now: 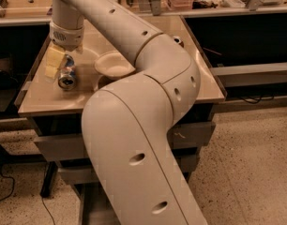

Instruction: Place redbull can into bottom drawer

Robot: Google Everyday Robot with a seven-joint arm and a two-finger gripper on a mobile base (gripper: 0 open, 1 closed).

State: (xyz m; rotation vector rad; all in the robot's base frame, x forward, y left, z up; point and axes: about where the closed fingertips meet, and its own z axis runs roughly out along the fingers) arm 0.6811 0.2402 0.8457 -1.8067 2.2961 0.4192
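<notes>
The redbull can is blue and silver, at the left of the tabletop, tilted with its silver top toward the camera. My gripper reaches down from the wrist and is open around the can; one yellow finger pad lies along the can's left side, and the other is hidden behind it. The bottom drawer stands pulled open low at the cabinet's front, mostly hidden by my arm.
A shallow white bowl sits right of the can. The top of another can shows behind my arm. The tabletop ends close to the can on the left. Two closed grey drawers sit below. Benches stand behind.
</notes>
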